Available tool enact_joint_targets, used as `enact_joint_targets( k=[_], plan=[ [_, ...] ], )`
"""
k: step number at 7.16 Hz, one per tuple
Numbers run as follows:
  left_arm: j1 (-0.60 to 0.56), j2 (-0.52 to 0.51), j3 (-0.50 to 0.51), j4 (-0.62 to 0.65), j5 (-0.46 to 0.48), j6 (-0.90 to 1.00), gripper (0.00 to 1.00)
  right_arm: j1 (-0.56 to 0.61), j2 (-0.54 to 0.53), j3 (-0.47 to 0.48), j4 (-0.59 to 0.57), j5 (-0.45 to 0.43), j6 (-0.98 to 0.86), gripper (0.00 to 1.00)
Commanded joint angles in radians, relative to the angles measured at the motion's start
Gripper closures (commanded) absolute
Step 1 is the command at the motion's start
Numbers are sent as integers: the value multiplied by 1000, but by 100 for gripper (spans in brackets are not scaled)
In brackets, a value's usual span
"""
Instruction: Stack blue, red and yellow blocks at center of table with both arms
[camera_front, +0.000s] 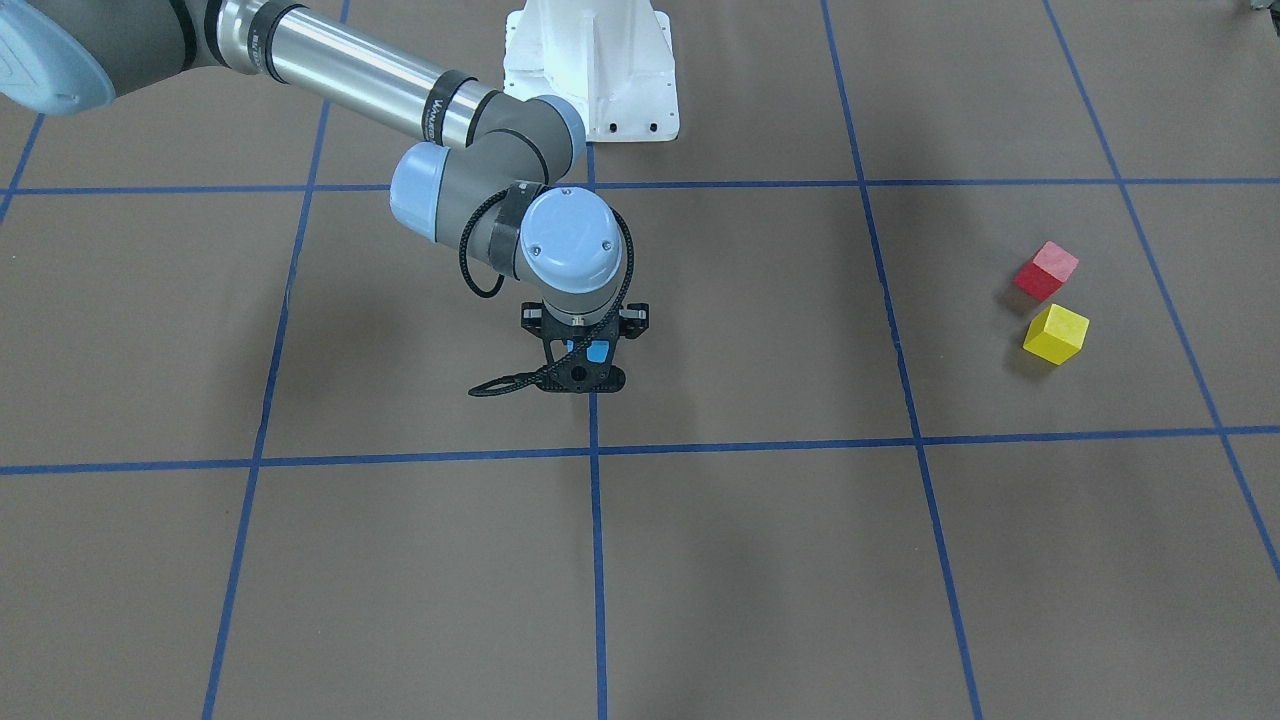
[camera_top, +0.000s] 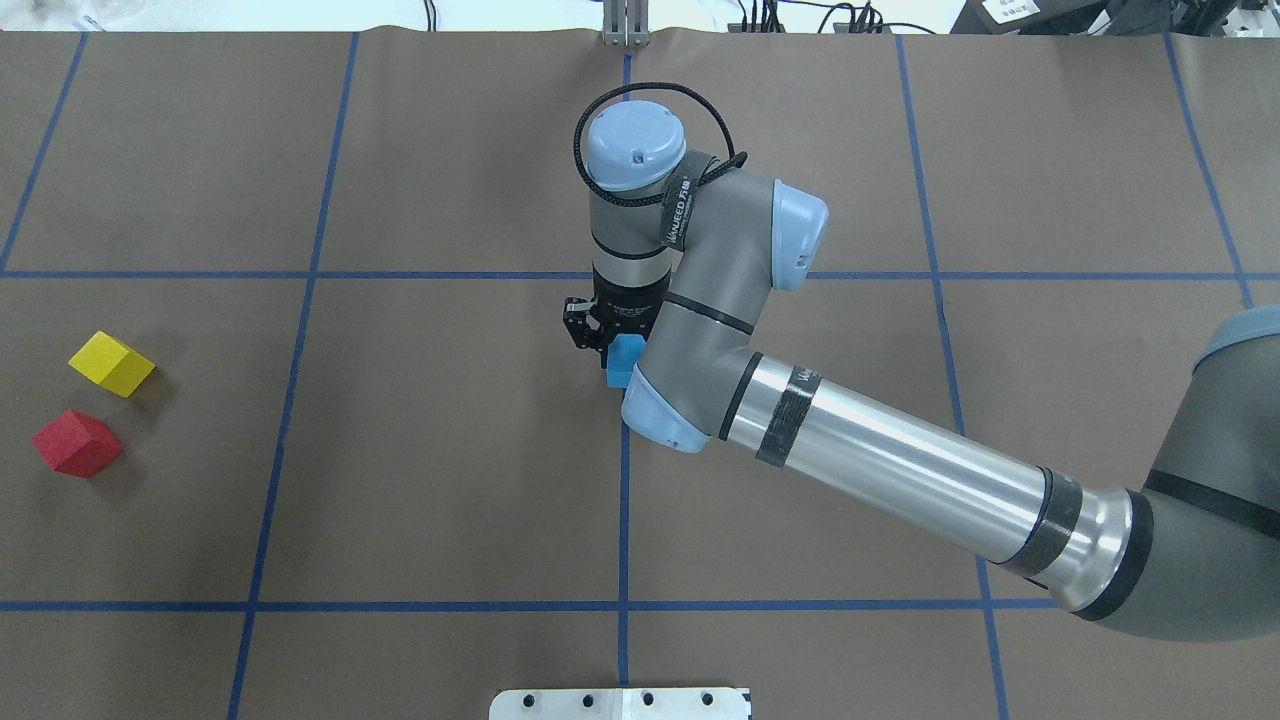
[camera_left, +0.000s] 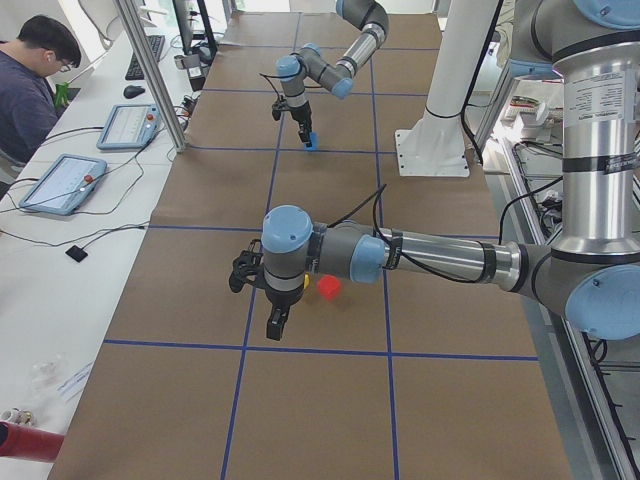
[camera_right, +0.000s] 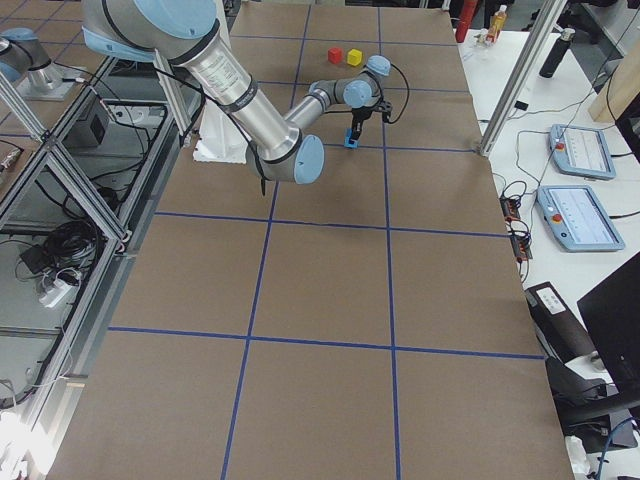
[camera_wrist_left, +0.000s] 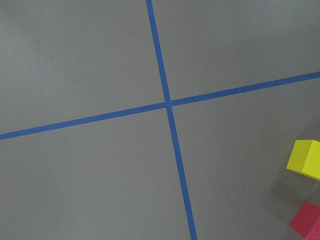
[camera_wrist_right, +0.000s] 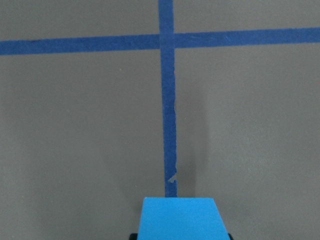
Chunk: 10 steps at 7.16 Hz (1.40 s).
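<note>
At the robot's left end of the table (camera_top: 450, 480), the yellow block (camera_top: 111, 363) and the red block (camera_top: 76, 443) are lying just beside each other, both turned at an angle to the blue tape lines (camera_top: 291, 400). The left gripper (camera_left: 276, 322) is hanging above that area. I am seeing it only from the table's end, so I cannot tell whether its jaws are open or closed. If it is coming down for the red block without turning to match its faces, I am thinking a finger could push the yellow block away, or nip the red one by its corners. At the centre, the right gripper (camera_front: 588, 362) is clamping the blue block (camera_top: 624, 362) between its two fingers, over a tape line and very low, though I cannot tell if it is touching the table. If the jaws are opening before it is resting flat, it may be landing crooked, a poor base. The right forearm (camera_top: 900, 465) is also reaching over the centre, so the left arm (camera_left: 440, 258) may be meeting it there.
</note>
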Motion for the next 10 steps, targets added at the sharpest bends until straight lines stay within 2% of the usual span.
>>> enact_joint_targets(
  k=[1, 4, 5, 6, 8, 9, 10],
  plan=[
    [1, -20, -2, 2, 0, -5, 0, -5, 1, 8, 2, -12, 20, 1],
    [3, -55, -6, 5, 0, -14, 0, 22, -2, 48, 52, -7, 27, 1],
    [47, -55, -18, -8, -9, -140, 0, 57, -22, 109, 41, -6, 27, 1],
    [147, -38, -80, -105, -8, -346, 0, 109, -81, 193, 39, -3, 24, 1],
    [310, 88, -105, -422, 47, -774, 0, 244, -302, 395, 41, 5, -81, 1],
    [373, 112, -107, -490, 95, -904, 0, 293, -359, 420, 41, 12, -201, 1],
    [441, 121, -108, -509, 176, -916, 0, 318, -388, 419, 41, 16, -272, 1]
  ],
)
